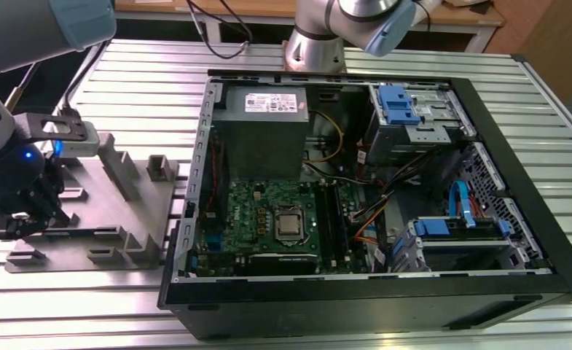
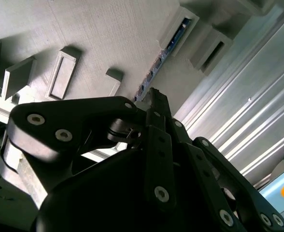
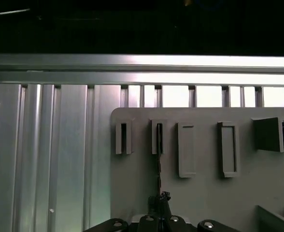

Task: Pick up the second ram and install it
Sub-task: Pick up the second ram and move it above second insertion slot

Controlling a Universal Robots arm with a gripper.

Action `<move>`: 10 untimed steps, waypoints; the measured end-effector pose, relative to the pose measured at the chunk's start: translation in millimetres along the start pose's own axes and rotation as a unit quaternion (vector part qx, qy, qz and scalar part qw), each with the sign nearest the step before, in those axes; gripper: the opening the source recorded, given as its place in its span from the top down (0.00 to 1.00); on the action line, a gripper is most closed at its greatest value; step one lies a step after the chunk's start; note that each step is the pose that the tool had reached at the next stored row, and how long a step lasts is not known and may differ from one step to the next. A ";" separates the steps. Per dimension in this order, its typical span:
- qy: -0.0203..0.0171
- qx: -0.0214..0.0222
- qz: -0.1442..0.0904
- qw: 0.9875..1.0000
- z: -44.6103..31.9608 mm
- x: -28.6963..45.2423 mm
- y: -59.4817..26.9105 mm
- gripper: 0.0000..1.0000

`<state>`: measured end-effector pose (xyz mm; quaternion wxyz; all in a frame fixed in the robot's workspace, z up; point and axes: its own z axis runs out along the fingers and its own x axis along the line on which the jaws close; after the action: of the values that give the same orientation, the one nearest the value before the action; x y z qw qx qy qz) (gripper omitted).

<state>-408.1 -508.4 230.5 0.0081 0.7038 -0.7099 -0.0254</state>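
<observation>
- Memory stick [image 3: 158,164]: it stands on its thin edge in a narrow slot near one edge of the grey plate [image 1: 91,200].
- Pincer [image 3: 162,197]: it sits right over the plate and looks clenched on the stick's top edge.
- Computer box [image 1: 536,219]: it lies open just beside the plate, on the exterior view's right.
- Worry: the grip is tiny. A crooked pull could jam the stick in the plate's slot, or let it tip and slip out.
</observation>
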 end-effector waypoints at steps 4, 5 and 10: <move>0.000 0.001 0.002 1.000 1.4 -0.2 0.6 0.93; 0.000 0.002 0.002 1.000 2.1 -0.3 0.8 0.93; 0.000 0.009 0.002 1.000 5.2 -0.3 2.6 0.93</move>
<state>-411.0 -507.9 225.5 0.0018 0.7025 -0.7114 -0.0193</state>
